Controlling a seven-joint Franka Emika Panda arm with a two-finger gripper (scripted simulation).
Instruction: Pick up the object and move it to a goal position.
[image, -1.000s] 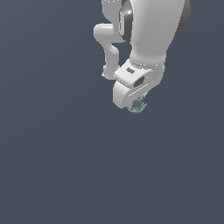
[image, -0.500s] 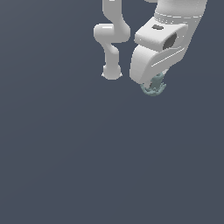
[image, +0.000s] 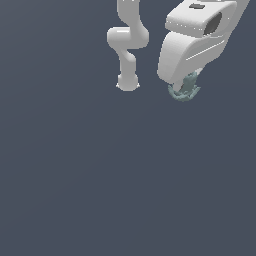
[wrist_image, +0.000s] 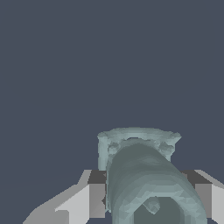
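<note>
Exterior view: plain dark grey-blue surface (image: 100, 190); end effector (image: 183, 88) gripping object (image: 186, 91).

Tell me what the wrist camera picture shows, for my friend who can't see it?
A pale teal-grey lumpy object fills the lower middle of the wrist view, held between the two fingers of the robot's gripper. It has a rounded ring-like part close to the camera and a wider base farther away. Everything behind it is plain dark grey-blue.

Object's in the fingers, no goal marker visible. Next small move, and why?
Probably keep the gripper shut and carry on toward the goal. In the wrist view the fingers flank the object, which hangs from the gripper; no goal marker shows, so nothing signals release.
</note>
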